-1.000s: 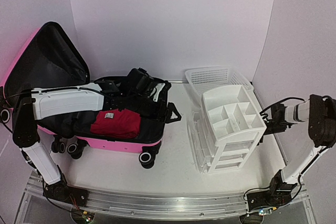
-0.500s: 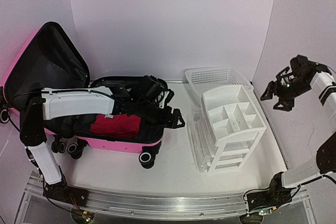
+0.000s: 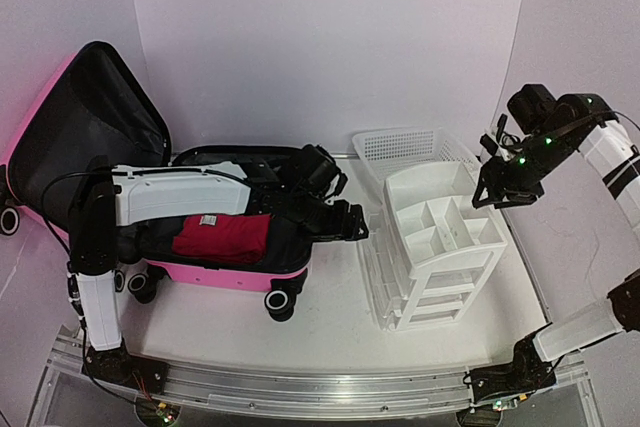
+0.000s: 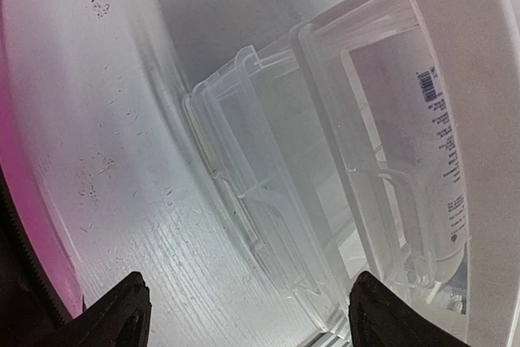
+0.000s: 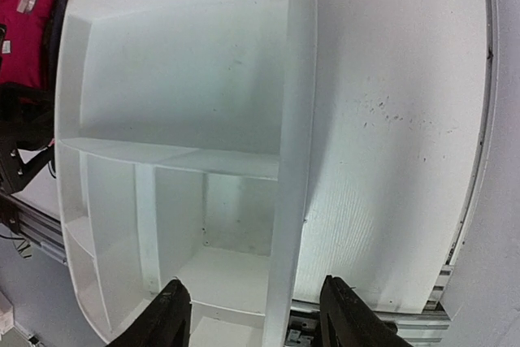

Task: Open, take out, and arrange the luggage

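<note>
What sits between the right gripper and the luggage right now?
The white drawer organizer: the right gripper hangs open over its right rim, with the luggage on the organizer's other side. The left arm lies across the open case, and the left gripper is in the gap beside the organizer.

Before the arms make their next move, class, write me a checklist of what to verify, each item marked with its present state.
1. Lid of suitcase raised: ok.
2. Red garment exposed inside: ok.
3. Left end effector open, empty: ok.
4. Right end effector open, empty, over organizer: ok.
5. Organizer's top compartments free: ok.
6. Basket empty: cannot tell, organizer hides part.
</note>
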`<act>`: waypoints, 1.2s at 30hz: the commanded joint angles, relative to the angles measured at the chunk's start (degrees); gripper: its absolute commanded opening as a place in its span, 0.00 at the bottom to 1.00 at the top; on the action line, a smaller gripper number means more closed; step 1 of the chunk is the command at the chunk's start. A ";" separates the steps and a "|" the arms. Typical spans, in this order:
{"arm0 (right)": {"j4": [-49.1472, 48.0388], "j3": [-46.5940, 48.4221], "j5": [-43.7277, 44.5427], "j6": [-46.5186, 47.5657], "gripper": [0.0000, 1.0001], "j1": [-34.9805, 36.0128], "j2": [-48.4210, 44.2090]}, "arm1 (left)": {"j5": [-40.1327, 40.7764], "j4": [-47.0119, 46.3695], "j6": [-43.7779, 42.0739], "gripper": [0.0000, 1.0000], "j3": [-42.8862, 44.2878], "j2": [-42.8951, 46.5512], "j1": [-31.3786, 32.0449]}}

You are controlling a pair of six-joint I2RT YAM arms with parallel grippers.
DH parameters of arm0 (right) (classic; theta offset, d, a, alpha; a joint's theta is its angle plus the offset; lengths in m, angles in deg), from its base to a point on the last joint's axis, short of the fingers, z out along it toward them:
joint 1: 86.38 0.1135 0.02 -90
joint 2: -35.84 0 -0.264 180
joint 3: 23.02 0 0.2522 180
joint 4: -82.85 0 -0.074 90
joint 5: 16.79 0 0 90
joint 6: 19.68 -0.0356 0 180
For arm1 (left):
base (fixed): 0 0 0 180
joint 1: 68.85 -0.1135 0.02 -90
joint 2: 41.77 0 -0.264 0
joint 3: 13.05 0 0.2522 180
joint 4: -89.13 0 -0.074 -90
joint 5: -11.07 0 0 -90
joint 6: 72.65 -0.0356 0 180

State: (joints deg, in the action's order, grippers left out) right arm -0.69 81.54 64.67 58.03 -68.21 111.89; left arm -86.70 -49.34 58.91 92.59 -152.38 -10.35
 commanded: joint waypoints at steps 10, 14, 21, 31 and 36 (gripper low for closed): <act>-3.04 -5.04 9.23 0.10 0.38 3.64 0.45 | 3.82 5.58 2.07 0.84 12.46 -8.41 2.41; -3.16 -5.60 14.46 -0.89 0.32 4.58 0.69 | 6.91 9.31 1.90 0.83 15.00 -10.94 3.92; -3.19 -6.45 20.56 -2.02 0.22 5.09 -0.19 | 14.21 19.72 -2.45 0.78 18.02 -12.88 4.96; -3.18 -8.58 23.50 -2.61 0.21 5.10 -2.00 | 20.42 22.31 -5.42 0.78 11.92 -6.30 4.89; -3.15 -9.25 23.45 -2.58 0.21 5.10 -2.72 | 20.13 22.94 -7.07 0.80 11.94 -5.08 4.78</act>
State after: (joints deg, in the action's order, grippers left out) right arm -5.66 73.43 81.68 55.91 -62.46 110.49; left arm -69.17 -30.85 54.69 105.15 -161.29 -5.15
